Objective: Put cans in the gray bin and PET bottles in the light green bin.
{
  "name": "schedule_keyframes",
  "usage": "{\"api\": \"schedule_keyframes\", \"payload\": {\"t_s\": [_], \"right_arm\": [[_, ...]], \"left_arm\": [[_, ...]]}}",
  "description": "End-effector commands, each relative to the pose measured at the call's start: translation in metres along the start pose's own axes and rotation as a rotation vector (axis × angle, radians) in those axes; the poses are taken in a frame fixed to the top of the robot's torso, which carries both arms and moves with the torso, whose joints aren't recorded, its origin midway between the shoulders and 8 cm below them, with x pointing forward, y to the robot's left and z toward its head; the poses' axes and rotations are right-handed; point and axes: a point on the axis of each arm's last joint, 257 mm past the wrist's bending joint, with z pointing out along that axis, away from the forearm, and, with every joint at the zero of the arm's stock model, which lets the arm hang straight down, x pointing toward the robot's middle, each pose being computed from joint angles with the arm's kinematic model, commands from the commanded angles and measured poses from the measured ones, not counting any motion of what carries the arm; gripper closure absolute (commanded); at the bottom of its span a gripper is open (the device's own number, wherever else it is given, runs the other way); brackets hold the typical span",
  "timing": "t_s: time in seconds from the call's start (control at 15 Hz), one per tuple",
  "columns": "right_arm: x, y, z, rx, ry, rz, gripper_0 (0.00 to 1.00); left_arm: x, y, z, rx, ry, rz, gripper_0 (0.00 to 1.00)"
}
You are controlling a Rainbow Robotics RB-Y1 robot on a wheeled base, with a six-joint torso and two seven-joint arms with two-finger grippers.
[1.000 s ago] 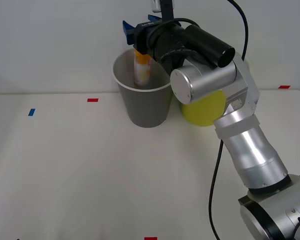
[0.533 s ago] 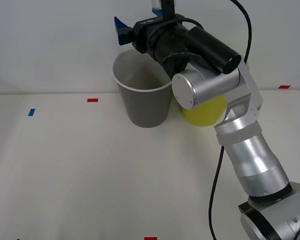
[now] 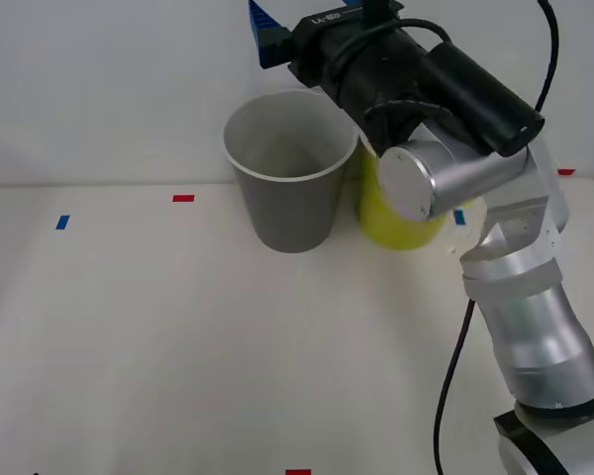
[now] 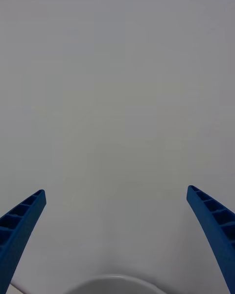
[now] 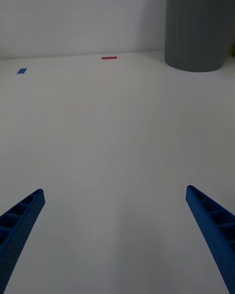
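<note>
While the right gripper (image 4: 117,235) is held spread and empty above the gray bin (image 3: 291,173), no can is seen on the table (image 3: 178,336). The light green bin (image 3: 396,213) stands at 3 o'clock of it, touching or nearly so; the left gripper (image 5: 115,235) is parked low over the table, also spread. The can is judged to lie inside the gray bin, unconfirmed, with nothing visibly left to sort.

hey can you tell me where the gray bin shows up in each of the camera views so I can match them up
Front view: the gray bin stands at center back of the table, left of the light green bin.
Right wrist view: its white rim curves between the open right tool fingers.
Left wrist view: its dark wall rises far beyond the open left tool.
Shared landmark: the bin itself.
</note>
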Motion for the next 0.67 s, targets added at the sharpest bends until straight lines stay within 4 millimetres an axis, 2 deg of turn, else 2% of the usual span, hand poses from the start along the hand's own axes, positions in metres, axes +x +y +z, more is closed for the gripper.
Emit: {"api": "schedule_keyframes", "payload": {"t_s": [0.07, 0.2, 0.33, 0.53, 0.67], "right_arm": [[0.003, -0.027, -0.049, 0.047, -0.013, -0.019, 0.01], [0.007, -0.042, -0.085, 0.083, -0.012, -0.026, 0.02], [0.006, -0.056, -0.128, 0.122, -0.012, -0.031, 0.02], [0.013, -0.064, -0.184, 0.167, 0.023, -0.054, 0.01], [0.028, -0.065, -0.215, 0.194, 0.055, -0.044, 0.01]], "left_arm": [[0.0, 0.0, 0.0, 0.0, 0.0, 0.0, 0.0], [0.0, 0.0, 0.0, 0.0, 0.0, 0.0, 0.0], [0.0, 0.0, 0.0, 0.0, 0.0, 0.0, 0.0], [0.0, 0.0, 0.0, 0.0, 0.0, 0.0, 0.0], [0.0, 0.0, 0.0, 0.0, 0.0, 0.0, 0.0]]}}
